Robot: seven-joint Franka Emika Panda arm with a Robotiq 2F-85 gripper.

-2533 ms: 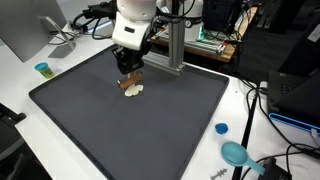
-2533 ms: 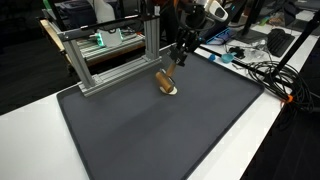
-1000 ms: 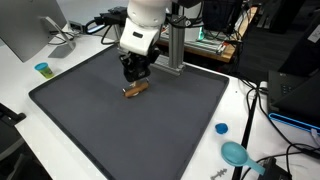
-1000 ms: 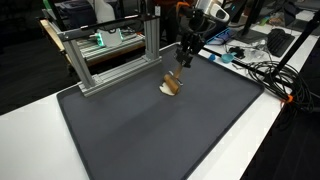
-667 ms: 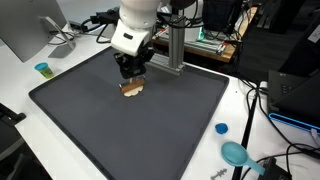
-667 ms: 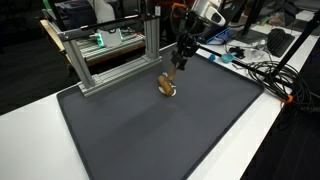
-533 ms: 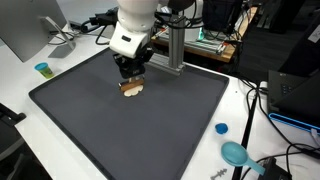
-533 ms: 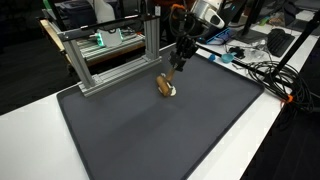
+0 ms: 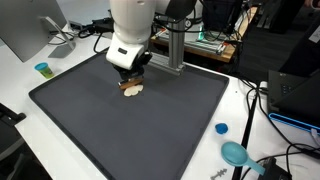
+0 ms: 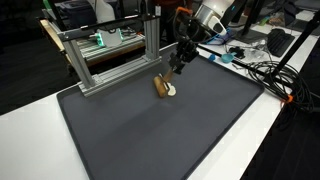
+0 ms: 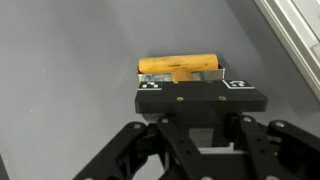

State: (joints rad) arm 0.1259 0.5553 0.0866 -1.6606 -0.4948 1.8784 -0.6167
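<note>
We've got the hand (image 11: 190,88) pinched shut on the short stem of a wooden tool (image 11: 178,66), with the tool's bar lying crosswise just past the jaws. In both exterior views the tool (image 9: 131,88) (image 10: 165,87) sits low over the dark mat (image 9: 150,130) near its far edge, close to the metal frame (image 10: 110,55). We can't tell whether it touches the mat. A blue cap (image 9: 221,128) lies well apart on the white surface (image 9: 240,105).

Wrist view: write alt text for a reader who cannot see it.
A black gripper, shut on a tan wooden piece, reaches up from the bottom edge over a dark grey mat. A metal rail crosses the top right corner.
</note>
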